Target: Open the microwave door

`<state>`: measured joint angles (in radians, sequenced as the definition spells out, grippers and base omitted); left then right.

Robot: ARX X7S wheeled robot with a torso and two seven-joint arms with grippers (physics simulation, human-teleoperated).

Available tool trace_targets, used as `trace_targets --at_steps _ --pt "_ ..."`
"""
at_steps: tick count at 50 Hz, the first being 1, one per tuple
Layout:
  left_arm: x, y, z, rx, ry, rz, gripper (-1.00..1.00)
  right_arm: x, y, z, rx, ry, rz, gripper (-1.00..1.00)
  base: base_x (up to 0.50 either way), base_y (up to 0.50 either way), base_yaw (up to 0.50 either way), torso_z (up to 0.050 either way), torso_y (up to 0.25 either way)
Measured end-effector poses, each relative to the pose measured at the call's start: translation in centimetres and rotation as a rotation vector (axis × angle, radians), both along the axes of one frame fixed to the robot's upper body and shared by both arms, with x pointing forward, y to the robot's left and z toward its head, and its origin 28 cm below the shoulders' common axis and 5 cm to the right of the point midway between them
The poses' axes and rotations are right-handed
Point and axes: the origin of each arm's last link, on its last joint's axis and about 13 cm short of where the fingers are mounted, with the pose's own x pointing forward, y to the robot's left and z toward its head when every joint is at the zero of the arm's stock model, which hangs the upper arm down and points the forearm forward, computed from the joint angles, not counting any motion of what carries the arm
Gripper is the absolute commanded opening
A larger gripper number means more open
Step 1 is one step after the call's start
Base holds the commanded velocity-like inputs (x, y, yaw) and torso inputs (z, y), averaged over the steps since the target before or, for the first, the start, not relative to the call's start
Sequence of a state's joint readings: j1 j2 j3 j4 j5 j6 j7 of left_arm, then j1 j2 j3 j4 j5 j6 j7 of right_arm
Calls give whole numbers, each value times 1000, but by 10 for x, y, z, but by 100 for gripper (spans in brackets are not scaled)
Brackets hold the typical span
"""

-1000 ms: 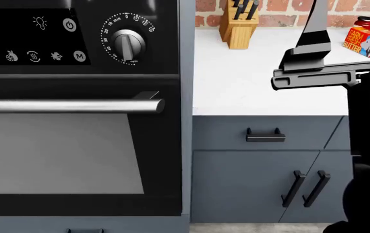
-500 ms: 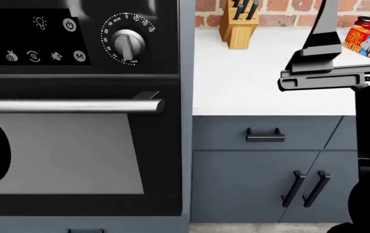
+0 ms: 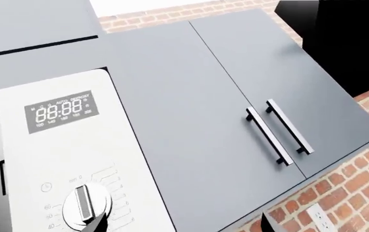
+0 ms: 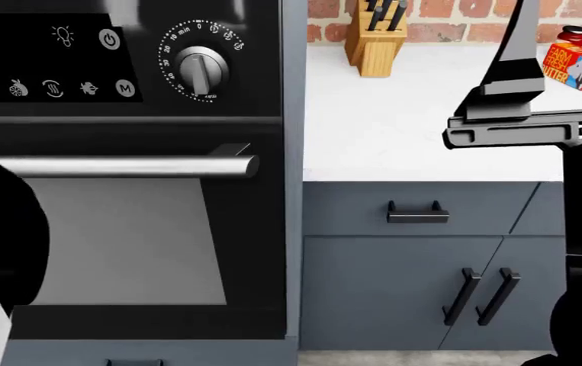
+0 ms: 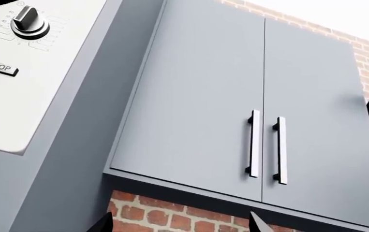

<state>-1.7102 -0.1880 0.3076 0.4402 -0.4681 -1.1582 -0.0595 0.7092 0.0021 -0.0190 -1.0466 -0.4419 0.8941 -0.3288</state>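
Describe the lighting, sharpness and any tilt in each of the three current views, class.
Head view: even, flat light; the oven handle carries a soft highlight, and a dark blurred arm mass blocks the lower left. Left wrist view: sharp but strongly tilted, the microwave display legible. Right wrist view: sharp, looking steeply upward, with a shaded strip under the upper cabinet.

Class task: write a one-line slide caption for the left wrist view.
White microwave panel with digital display and timer dial, set beside grey upper cupboards with paired bar handles.
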Motion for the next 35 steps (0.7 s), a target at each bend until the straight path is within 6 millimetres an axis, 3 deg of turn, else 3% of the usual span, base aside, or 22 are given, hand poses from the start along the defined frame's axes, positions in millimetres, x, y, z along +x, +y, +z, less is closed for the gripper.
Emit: trace_targets --at_steps 16,35 --pt "41 -1 11 -24 81 39 100 0 -1 1 0 0 -4 100 0 0 0 0 0" --pt "70 18 14 -71 118 136 100 -1 -2 1 0 -2 -9 100 0 0 0 0 0"
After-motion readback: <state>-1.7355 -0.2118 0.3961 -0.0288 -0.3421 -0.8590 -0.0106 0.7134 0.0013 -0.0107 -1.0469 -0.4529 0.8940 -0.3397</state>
